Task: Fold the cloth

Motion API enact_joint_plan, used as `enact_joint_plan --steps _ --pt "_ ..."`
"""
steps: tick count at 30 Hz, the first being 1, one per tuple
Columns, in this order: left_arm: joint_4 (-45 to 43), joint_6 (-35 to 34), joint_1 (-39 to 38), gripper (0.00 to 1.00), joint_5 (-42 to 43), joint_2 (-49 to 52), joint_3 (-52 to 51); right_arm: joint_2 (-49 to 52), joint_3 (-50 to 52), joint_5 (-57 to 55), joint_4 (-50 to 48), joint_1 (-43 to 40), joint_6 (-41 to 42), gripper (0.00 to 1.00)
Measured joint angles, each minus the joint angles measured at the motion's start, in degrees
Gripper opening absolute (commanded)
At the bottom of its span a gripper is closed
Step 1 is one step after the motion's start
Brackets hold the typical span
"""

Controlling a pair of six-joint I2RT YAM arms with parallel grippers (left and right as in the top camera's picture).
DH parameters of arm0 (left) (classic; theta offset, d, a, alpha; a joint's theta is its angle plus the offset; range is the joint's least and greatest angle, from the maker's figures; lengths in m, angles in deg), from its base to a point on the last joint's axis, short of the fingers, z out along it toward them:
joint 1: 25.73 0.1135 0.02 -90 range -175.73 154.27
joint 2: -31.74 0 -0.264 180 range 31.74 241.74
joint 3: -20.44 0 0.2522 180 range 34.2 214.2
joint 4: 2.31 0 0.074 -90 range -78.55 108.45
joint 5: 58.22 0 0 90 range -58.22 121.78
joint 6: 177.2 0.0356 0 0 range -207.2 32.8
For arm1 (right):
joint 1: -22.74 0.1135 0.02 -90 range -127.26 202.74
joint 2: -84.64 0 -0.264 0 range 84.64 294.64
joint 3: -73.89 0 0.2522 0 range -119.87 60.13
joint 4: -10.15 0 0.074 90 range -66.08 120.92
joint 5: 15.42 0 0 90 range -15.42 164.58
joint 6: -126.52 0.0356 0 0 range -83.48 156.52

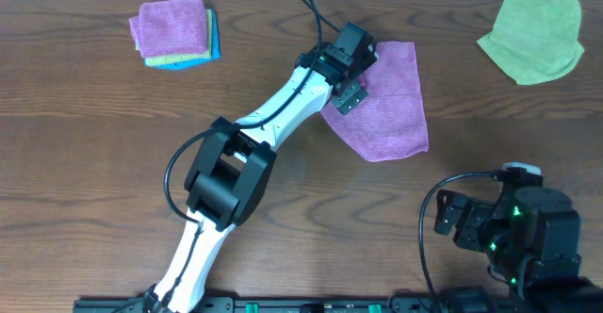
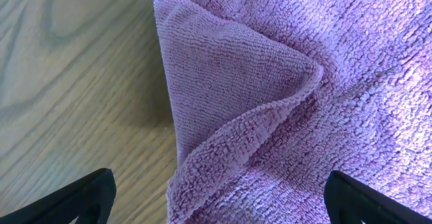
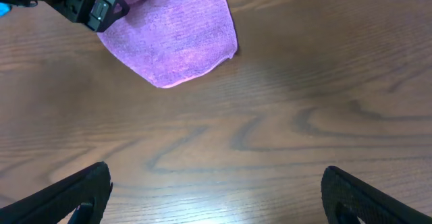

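Purple cloth (image 1: 391,106) under wide-open left pincer (image 1: 347,94)

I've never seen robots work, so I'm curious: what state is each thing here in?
purple cloth, spread out, one flap turned over at its edge
left gripper, open, over the purple cloth
right gripper, open, over bare table
stack of cloths, neatly folded, purple on top
green cloth, loosely folded, lying apart

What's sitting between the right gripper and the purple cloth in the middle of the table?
Nothing. In the right wrist view, only bare wooden table separates the open right gripper from the cloth.
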State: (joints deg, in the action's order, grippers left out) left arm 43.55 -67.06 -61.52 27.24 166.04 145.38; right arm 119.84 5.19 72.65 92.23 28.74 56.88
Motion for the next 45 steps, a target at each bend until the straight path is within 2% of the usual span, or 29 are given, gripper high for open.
enact_joint_plan --steps 10,11,13,21,32,40,45 --pt "-3.54 0.94 0.0 1.0 0.0 2.99 0.02 0.0 0.0 0.02 0.02 0.0 0.0 0.99" --pt "-4.33 0.98 0.0 0.95 0.0 3.58 0.02 0.0 0.0 0.02 0.04 0.02 0.0 0.99" --pt "-5.57 1.33 0.0 0.92 0.0 4.26 0.02 0.0 0.0 0.02 0.04 0.0 0.0 0.99" --pt "-10.73 2.08 0.13 0.93 -2.73 4.35 0.02 0.0 0.0 0.02 0.07 0.02 0.0 0.99" --pt "-12.13 2.34 1.9 0.88 -4.59 4.35 0.02 0.0 0.0 0.24 0.37 0.02 0.0 0.99" --pt "-15.32 2.05 3.45 0.82 -14.14 6.78 0.09 0.0 0.0 0.26 0.5 0.02 0.0 0.98" --pt "-20.52 1.92 3.69 0.86 -26.01 7.26 0.09 0.0 0.0 0.42 0.61 0.02 -0.02 0.99"
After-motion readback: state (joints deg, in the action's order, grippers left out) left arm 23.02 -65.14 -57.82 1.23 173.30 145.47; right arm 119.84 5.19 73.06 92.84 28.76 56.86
